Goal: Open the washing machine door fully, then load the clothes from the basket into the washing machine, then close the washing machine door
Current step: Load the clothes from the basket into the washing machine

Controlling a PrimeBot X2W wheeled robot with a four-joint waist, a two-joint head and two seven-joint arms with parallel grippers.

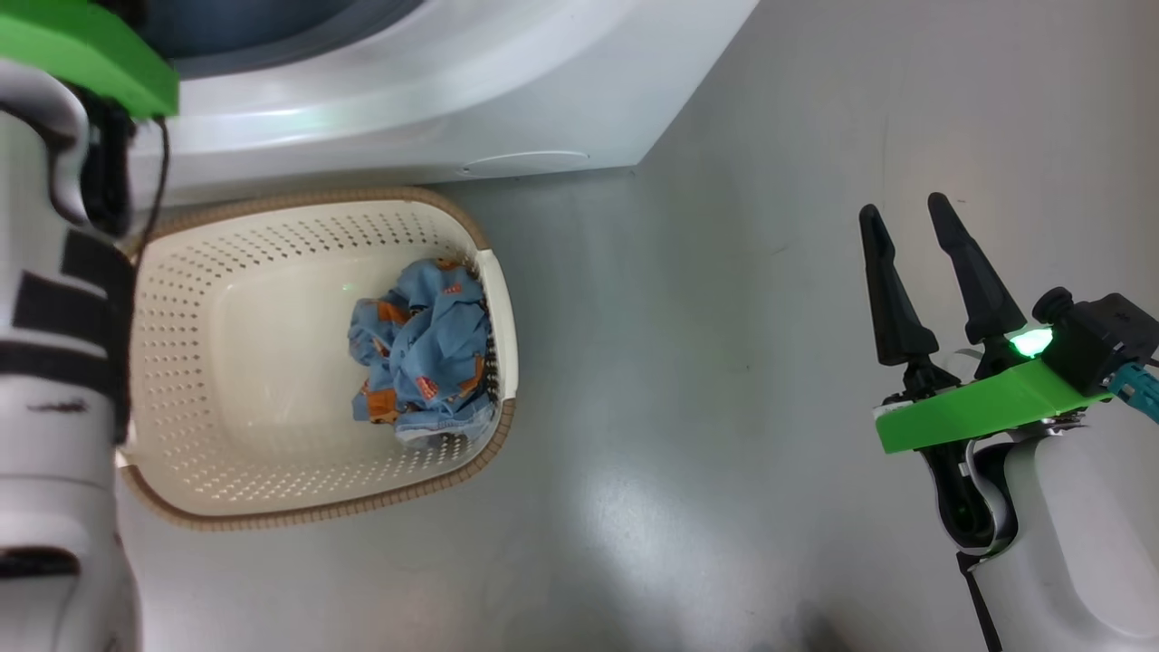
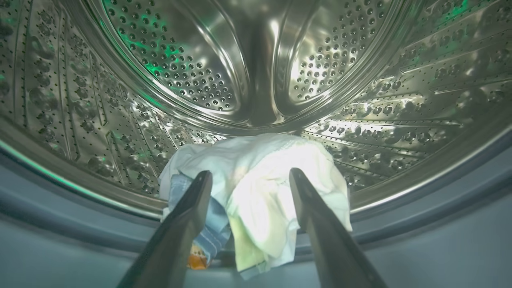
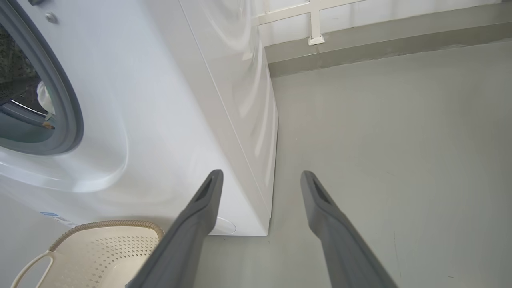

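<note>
The washing machine (image 1: 407, 100) stands at the top of the head view, and its door is out of view. Inside the steel drum (image 2: 180, 60), a white garment (image 2: 256, 160) lies over a blue one (image 2: 218, 224) at the front lip, by the gasket (image 2: 440, 224). My left gripper (image 2: 250, 173) is open just in front of that pile, holding nothing. The cream basket (image 1: 272, 204) sits on the floor before the machine. It holds a denim-blue garment with orange patches (image 1: 421, 349). My right gripper (image 1: 904, 208) hangs open and empty over the floor, well right of the basket.
My left forearm (image 1: 45, 362) reaches up past the basket's left edge into the machine. Grey floor (image 1: 724, 407) stretches to the right of the machine. A wall base with a white frame (image 3: 316, 24) lies beyond the machine's side (image 3: 240, 100). The basket rim (image 3: 112, 224) shows at lower left.
</note>
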